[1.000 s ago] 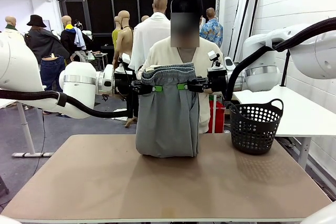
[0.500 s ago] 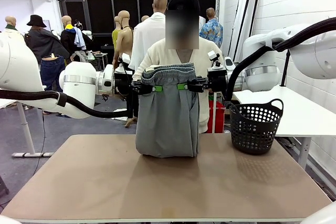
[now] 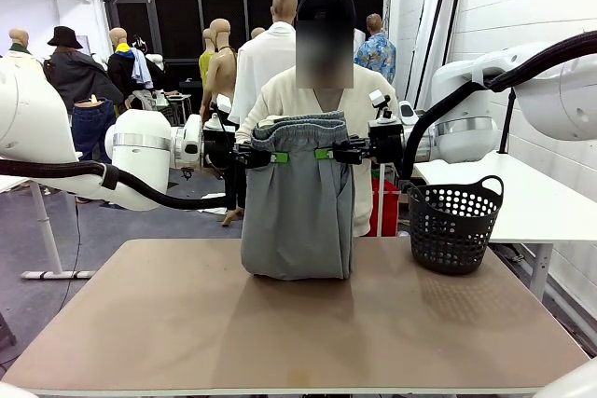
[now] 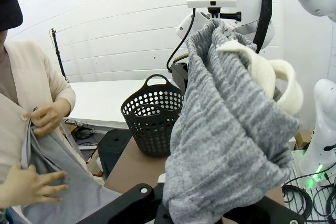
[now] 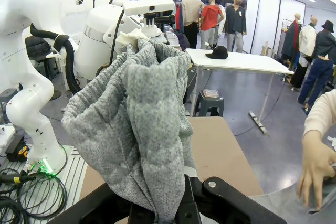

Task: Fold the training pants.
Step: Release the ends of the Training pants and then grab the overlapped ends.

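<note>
Fingers of left gripper & right gripper pinched light grey soft jersey training pants at waistband corners — prob. limp, light; hold there.

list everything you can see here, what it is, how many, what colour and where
training pants: one, light grey, hanging by the waistband between the two grippers, lower end on the table
table: one, tan, in the foreground
basket: one, black, perforated, far right of the table
side table: one, white, right of the basket
cap: one, black, on a white table farther off
person's hands: two, on grey cloth at the far side
left gripper: one, black, green pads, fingers shut on the waistband
right gripper: one, black, green pads, fingers shut on the waistband
</note>
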